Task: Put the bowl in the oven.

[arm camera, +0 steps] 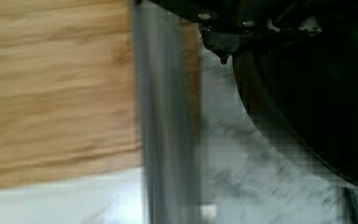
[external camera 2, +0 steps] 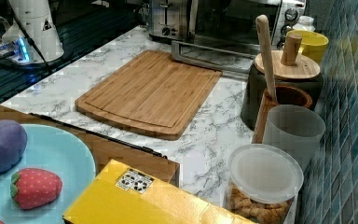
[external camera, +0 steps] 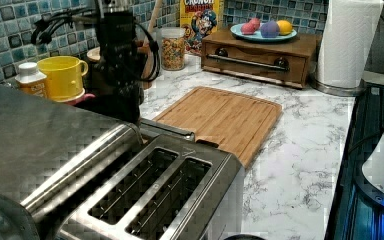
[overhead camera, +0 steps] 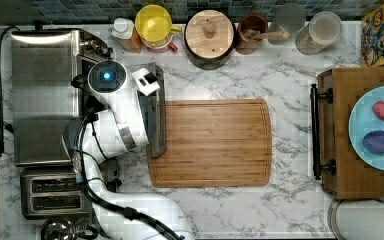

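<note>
The black bowl [arm camera: 317, 93] hangs close under the wrist, and my gripper [arm camera: 226, 44] is shut on its rim. It is just above the let-down glass door [overhead camera: 158, 112] of the oven [overhead camera: 42, 95], beside the door's bar handle [arm camera: 165, 116]. In the top view the white arm [overhead camera: 120, 110] bends over the door and hides the bowl. The right view shows the steel oven [external camera 2: 235, 18] at the far end of the counter with its door [external camera 2: 209, 53] lying flat.
A bamboo cutting board [overhead camera: 212, 142] lies against the open door. The two-slot toaster [overhead camera: 52, 195] stands beside the oven. A yellow cup [overhead camera: 153, 24], a wooden-lidded pot [overhead camera: 209, 35] and jars line the tiled wall. A wooden bread box holds a blue fruit plate [overhead camera: 375, 107].
</note>
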`<action>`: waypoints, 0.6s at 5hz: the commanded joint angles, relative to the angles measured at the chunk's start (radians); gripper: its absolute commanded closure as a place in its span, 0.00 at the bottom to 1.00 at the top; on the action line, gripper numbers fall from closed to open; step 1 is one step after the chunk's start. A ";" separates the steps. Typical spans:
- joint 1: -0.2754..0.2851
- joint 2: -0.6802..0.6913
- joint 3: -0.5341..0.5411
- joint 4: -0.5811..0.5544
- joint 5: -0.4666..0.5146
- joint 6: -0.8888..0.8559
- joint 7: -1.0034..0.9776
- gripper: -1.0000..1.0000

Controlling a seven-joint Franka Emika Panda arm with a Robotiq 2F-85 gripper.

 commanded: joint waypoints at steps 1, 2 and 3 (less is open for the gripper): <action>0.014 -0.049 0.021 -0.005 0.213 0.196 -0.030 1.00; -0.014 -0.018 0.043 -0.018 0.232 0.240 -0.013 1.00; 0.000 0.051 0.060 0.001 0.222 0.226 -0.036 1.00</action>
